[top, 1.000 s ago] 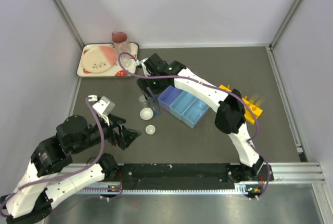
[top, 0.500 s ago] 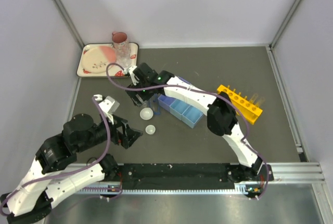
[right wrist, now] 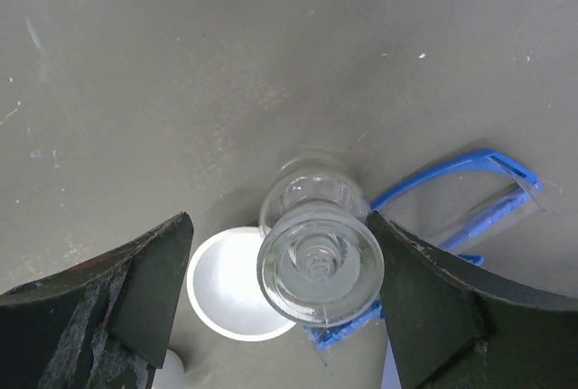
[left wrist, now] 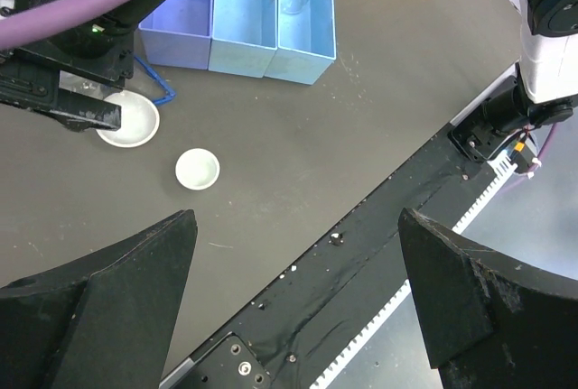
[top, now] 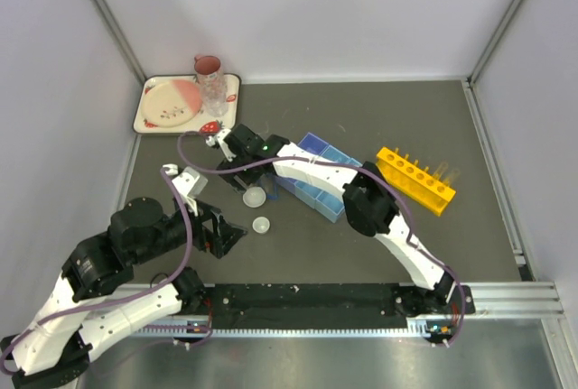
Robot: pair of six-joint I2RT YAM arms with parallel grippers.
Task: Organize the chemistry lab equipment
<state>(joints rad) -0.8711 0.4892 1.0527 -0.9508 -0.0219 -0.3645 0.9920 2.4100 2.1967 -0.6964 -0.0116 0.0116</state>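
My right gripper (right wrist: 282,249) is open, its jaws on either side of the small clear beaker (right wrist: 316,258), which stands on the dark table. A white round dish (right wrist: 230,290) lies just left of the beaker, and the blue-rimmed goggles (right wrist: 456,195) lie to its right. In the top view the right gripper (top: 237,163) is left of the blue divided tray (top: 318,181). Two white dishes (top: 256,197) (top: 262,224) lie below it. My left gripper (top: 221,232) is wide open and empty in the left wrist view (left wrist: 296,226), near the table's front edge.
The yellow holed tube rack (top: 414,180) stands right of the blue tray. A cream strawberry-patterned tray (top: 231,87) with a plate, a pink mug (top: 208,67) and a clear tumbler (top: 215,93) sits at the back left. A black rail (top: 316,299) runs along the near edge.
My right arm has swung left, from the blue tray's left end to over the beaker beside the dishes. The left arm shifted slightly, then held still.
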